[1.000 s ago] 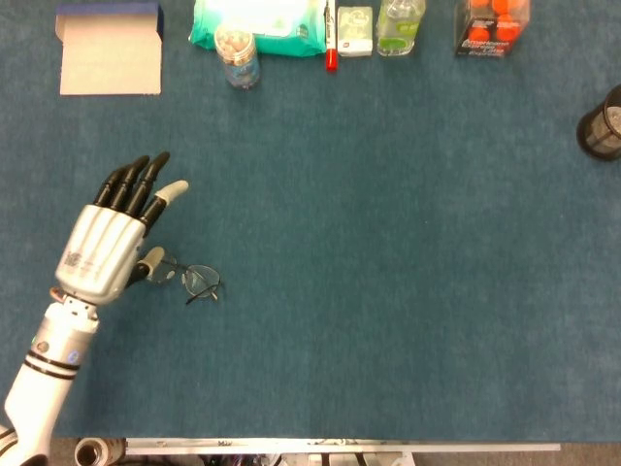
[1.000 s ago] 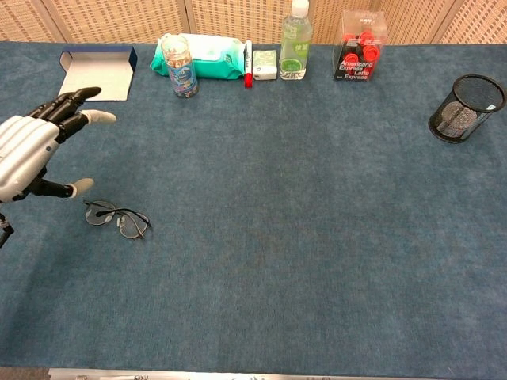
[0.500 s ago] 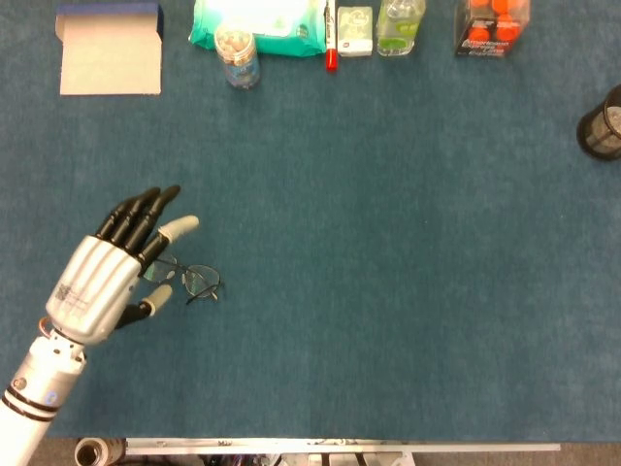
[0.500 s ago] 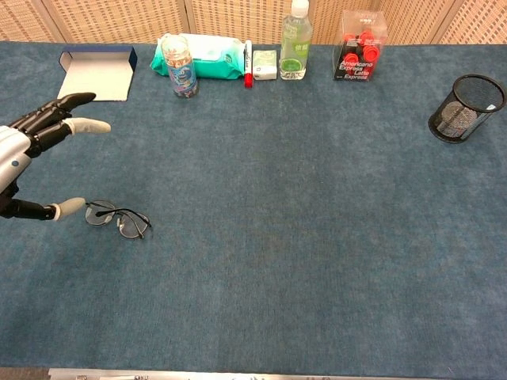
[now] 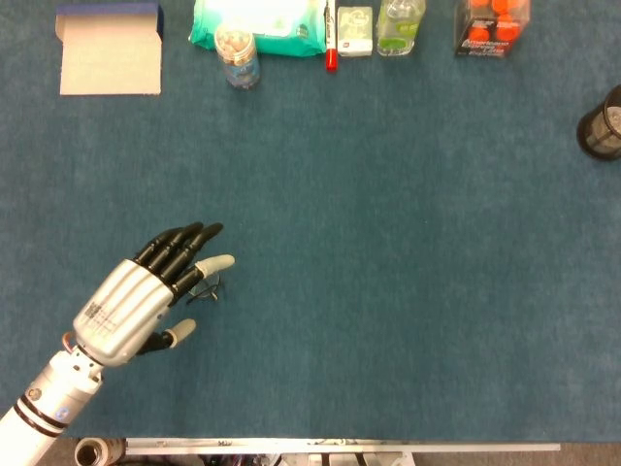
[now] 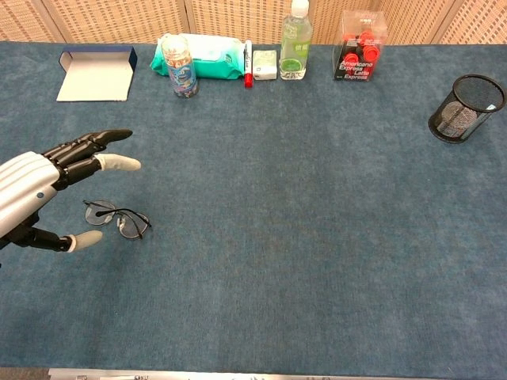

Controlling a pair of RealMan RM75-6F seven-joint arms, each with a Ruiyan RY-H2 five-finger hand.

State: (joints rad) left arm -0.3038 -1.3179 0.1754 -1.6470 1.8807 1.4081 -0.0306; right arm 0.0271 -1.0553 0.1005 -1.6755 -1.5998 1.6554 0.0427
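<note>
The left hand [image 6: 36, 192] hovers over a pair of wire-framed eyeglasses [image 6: 117, 218] lying on the blue surface [image 6: 301, 222], its fingers [image 6: 95, 146] stretched out and spread apart, thumb held away from the rest, holding nothing. In the head view the hand [image 5: 136, 301] covers most of the eyeglasses [image 5: 206, 288], so only a bit of frame shows just past the fingertips; the chest view shows the eyeglasses lying folded between the thumb and the other fingers, and whether any fingertip touches them cannot be told. The right hand shows in neither view. Well beyond the eyeglasses, along the far edge of the surface, stands a row of things: an open flat box [image 6: 95, 71] nearly straight beyond them, then further right a small printed jar [image 6: 179, 66], a green pack of wet wipes [image 6: 210, 58], a red-capped marker [image 6: 248, 62], a small green packet [image 6: 265, 64], a clear drink bottle [image 6: 294, 41] and a clear box of red-topped coffee capsules [image 6: 360, 47]. Far to the right of the eyeglasses stands a black mesh pen cup [image 6: 466, 108].
</note>
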